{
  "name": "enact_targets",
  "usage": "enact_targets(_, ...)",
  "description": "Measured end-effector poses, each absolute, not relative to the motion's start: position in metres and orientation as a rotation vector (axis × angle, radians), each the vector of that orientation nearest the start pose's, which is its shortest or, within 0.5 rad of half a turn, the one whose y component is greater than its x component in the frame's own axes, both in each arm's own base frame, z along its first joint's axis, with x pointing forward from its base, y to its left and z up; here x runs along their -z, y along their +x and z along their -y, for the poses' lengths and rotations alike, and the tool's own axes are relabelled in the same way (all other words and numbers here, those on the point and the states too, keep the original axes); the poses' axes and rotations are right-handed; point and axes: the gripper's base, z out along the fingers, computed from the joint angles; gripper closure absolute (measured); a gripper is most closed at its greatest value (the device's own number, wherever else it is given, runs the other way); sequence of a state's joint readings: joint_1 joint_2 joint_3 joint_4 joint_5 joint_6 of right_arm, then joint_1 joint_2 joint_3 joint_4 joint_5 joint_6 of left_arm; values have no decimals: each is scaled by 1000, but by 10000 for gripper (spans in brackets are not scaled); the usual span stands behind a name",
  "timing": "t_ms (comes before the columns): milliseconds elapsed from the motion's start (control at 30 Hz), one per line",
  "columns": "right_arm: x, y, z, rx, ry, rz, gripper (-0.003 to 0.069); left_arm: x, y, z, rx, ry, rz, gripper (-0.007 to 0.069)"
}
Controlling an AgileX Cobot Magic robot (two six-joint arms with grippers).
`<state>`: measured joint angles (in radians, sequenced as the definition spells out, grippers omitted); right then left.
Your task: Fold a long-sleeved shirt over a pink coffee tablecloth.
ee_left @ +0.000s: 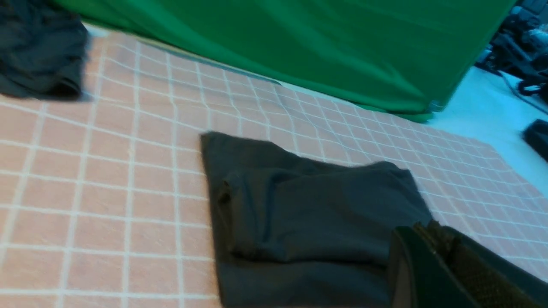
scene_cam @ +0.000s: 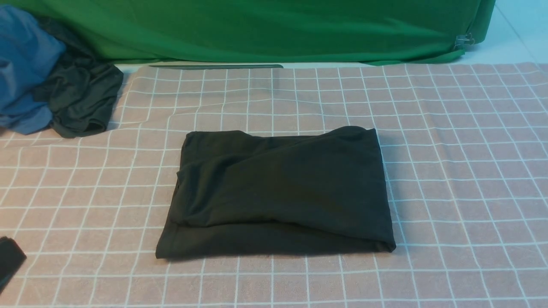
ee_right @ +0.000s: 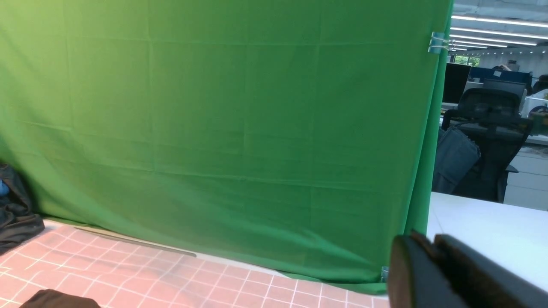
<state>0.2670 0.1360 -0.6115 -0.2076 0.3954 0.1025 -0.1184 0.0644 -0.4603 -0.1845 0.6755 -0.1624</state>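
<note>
1. Front view: the long-sleeved shirt point(scene_cam: 278, 192) lies folded into a compact rectangle at the middle of the pink coffee tablecloth point(scene_cam: 462, 179), so I judge the folding essentially done.
2. My left gripper point(ee_left: 432, 256) is clenched on nothing, raised clear of the shirt; in the front view only a dark sliver shows at the near left.
3. My right gripper point(ee_right: 428, 273) is raised clear of the cloth, pointing at the green backdrop point(ee_right: 214, 128); its fingers look nearly together and nothing is between them, but I cannot tell for sure.
4. Next I'd only retract both arms without dragging the bundle.
5. Far left, a dark garment point(scene_cam: 81, 102) is bunched with blue cloth point(scene_cam: 23, 68). An office chair point(ee_right: 488, 141) stands beyond the backdrop.
</note>
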Motion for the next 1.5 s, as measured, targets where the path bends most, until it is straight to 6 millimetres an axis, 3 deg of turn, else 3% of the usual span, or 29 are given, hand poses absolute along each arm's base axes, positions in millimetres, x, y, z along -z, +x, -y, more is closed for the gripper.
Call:
enact_targets(167,-367,17,3,-92,-182,-1387,550,-286,34,8,315,-84,-1640,611)
enact_targets(300,-367,17,3,-91,-182,-1391,543,-249,48,4,242,-130,-1539,611)
enact_targets(433,-367,16,3,-91,-182,-1391,531,-209,57,0,172,-185,-1576,611)
enact_targets(500,-367,17,3,-91,-182,-1393,527,-201,57,-1,151,-179,-1603,611)
enact_targets(667,-367,17,3,-91,-182,-1393,521,-190,56,0,132,-173,-1714,611)
enact_targets(1500,-367,17,3,-91,-182,-1393,512,-189,56,0,134,-175,-1722,611)
